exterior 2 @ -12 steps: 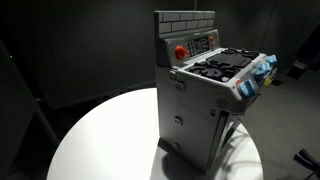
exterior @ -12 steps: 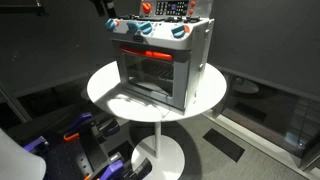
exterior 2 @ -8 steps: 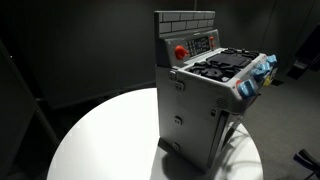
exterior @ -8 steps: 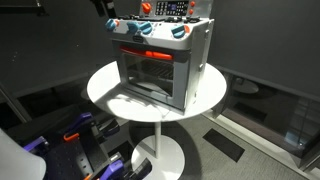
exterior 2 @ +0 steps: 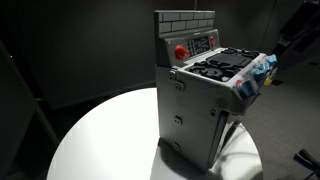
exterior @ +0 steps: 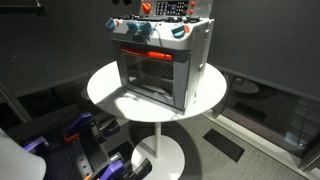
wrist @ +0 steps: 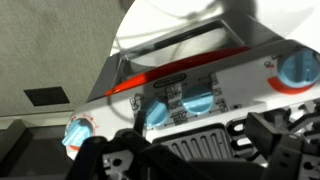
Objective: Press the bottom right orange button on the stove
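The stove is a small silver-grey toy oven with a glass door, a glowing orange strip and blue knobs. It stands on a round white table and shows in both exterior views. Its back panel carries a round red button and a small control panel; the smaller buttons are too small to tell apart. In the wrist view my gripper hangs above the stove's burner top, its dark fingers spread apart and empty. The knobs lie ahead of it. My arm is a dark shape beside the stove.
The table stands on a white pedestal foot. A dark stand with purple clamps is near the table. Black curtains surround the scene. The table top extends well past the stove.
The dark arm has moved into the upper right of an exterior view, nearer the stove. The dark shape above the stove's top corner has left the other exterior view.
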`<control>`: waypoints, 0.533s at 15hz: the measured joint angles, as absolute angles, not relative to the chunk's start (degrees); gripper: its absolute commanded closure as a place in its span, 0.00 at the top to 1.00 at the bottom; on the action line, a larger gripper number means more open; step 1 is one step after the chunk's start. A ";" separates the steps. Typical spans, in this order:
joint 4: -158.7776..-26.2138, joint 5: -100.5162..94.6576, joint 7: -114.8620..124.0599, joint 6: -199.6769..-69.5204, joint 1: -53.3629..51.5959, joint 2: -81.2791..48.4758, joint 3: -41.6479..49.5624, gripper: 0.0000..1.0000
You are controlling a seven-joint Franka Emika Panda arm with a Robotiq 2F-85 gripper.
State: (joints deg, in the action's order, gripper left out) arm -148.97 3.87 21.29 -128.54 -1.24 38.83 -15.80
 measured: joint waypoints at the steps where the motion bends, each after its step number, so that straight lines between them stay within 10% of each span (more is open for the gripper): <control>1: -147.94 3.41 21.36 -129.55 -0.31 38.05 -15.69 1.00; 8: -138.66 -2.82 26.01 -136.35 6.34 27.84 -15.49 1.00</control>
